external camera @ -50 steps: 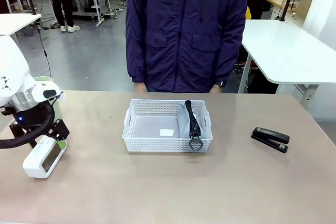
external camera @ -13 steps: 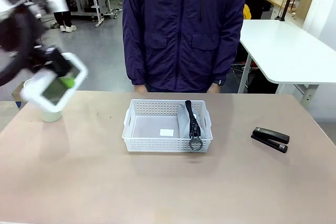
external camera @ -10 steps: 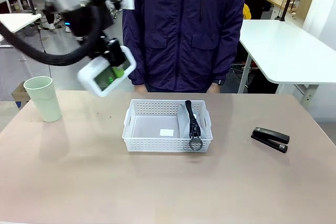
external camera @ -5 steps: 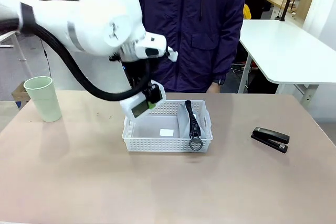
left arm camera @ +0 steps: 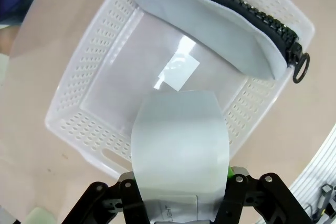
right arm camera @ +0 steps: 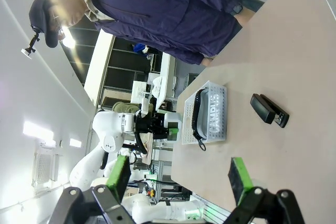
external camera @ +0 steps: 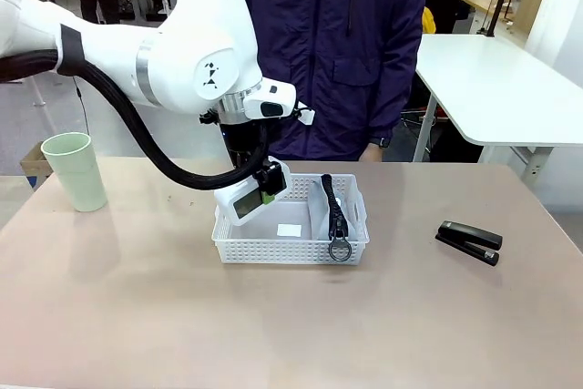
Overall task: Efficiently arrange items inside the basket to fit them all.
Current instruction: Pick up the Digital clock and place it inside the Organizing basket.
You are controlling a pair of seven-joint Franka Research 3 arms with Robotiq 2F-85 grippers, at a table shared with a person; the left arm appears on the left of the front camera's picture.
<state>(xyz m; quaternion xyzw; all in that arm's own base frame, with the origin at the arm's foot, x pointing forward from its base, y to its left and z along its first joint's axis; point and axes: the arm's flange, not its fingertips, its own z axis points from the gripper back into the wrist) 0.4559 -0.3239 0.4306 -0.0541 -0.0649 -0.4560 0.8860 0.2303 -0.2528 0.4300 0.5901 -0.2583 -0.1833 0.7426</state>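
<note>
Left gripper (external camera: 253, 194): jaws clamped across the white rounded box (external camera: 239, 201), green pads on its sides; box held tilted, its dark window panel facing 6 o'clock in the front view
Writing: left wrist view has small print on the box's end by the fingers, seemingly "LIGHT", the rest unreadable; white label (left arm camera: 177, 72) on the basket floor carries no legible text
Left arm pose: enters from 9 o'clock, arches high over the table (external camera: 291, 325), wrist pointing down over the basket's 9 o'clock end
Basket (external camera: 273, 249): mid-table, in front of a person (external camera: 319, 52) in a dark blue jacket
Grey pouch (external camera: 319, 216): standing on edge along the basket's 3 o'clock end, metal ring (external camera: 340, 250) hanging over the near rim
Left wrist view adds: box (left arm camera: 180, 145) hanging above the basket's rim and bare floor, pouch (left arm camera: 220, 30) well apart from it
Black stapler (external camera: 468, 241): on the table at 3 o'clock of the basket
Pale green cup (external camera: 75, 170): upright at 9 o'clock, well apart
Right gripper (right arm camera: 181, 177): jaws spread wide, nothing between, high above the table
</note>
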